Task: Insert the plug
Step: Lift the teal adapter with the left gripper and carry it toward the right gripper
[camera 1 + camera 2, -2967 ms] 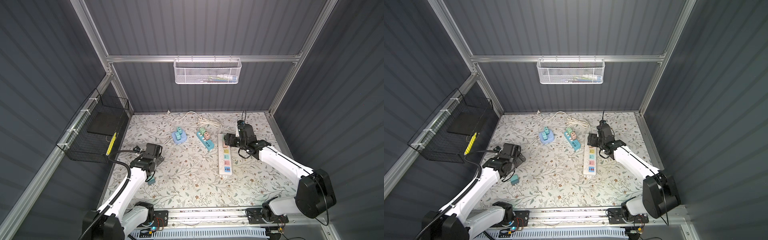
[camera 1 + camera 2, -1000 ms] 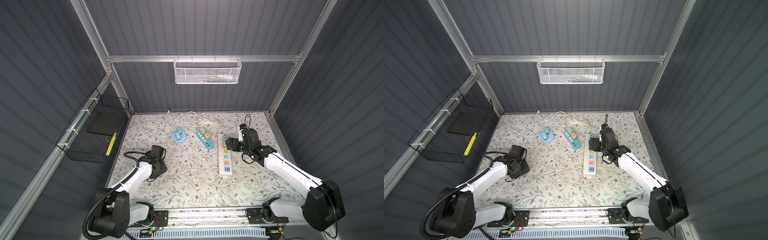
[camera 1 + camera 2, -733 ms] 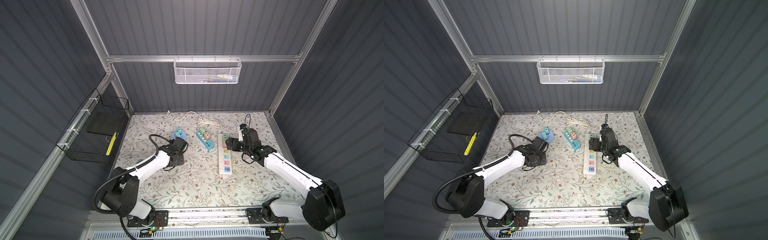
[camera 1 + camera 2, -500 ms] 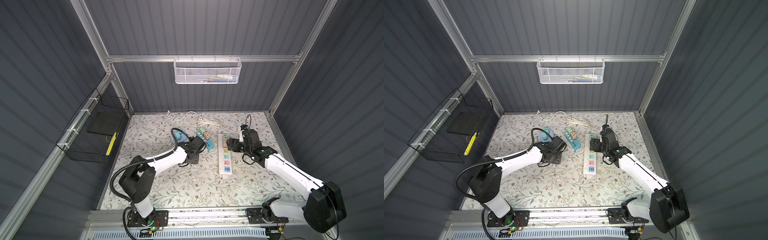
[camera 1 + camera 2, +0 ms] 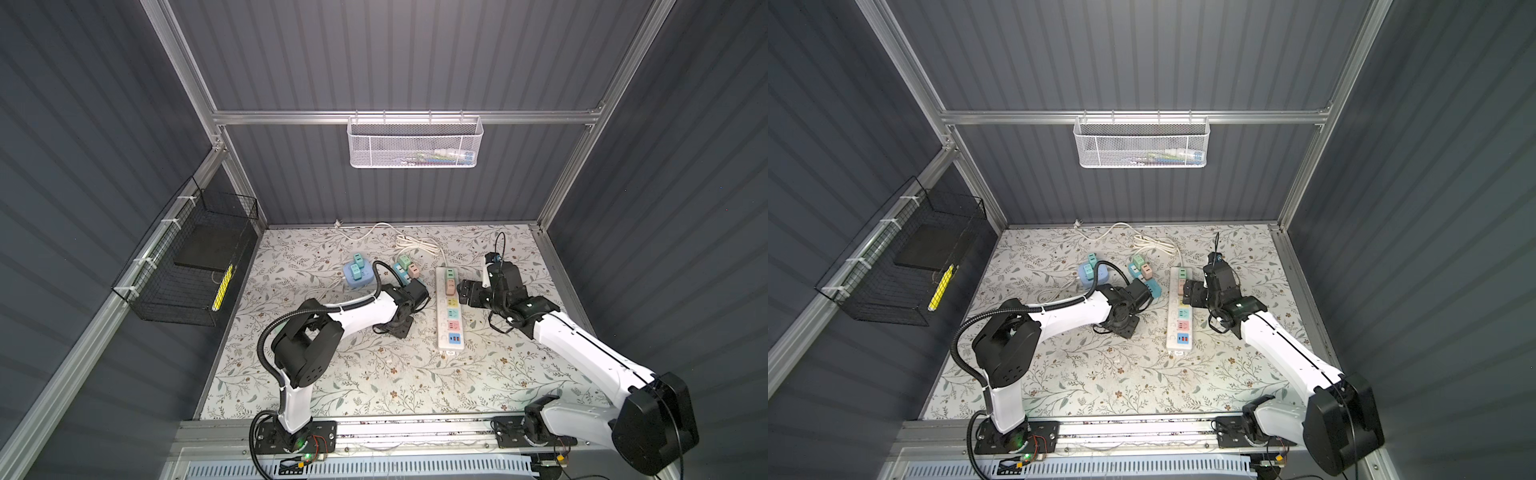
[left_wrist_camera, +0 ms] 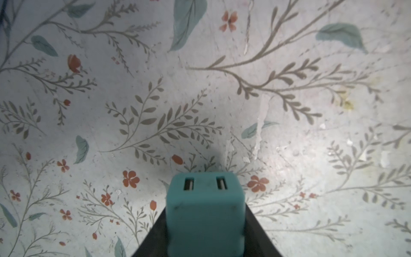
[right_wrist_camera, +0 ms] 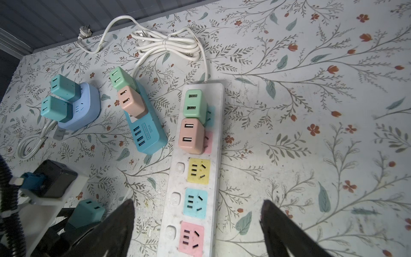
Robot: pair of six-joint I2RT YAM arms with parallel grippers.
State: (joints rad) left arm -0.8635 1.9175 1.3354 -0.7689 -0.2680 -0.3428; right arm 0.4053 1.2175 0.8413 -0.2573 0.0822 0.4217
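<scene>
Both top views: high, downward, whole table (image 5: pixel 374 374). Wrist views: close over table, left behind plug (image 6: pixel 205 213).

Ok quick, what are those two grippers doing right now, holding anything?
The left gripper is shut on the teal plug.
The right gripper is open, holding nothing.

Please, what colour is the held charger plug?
Teal charger plug, clearest in left wrist view.
</scene>
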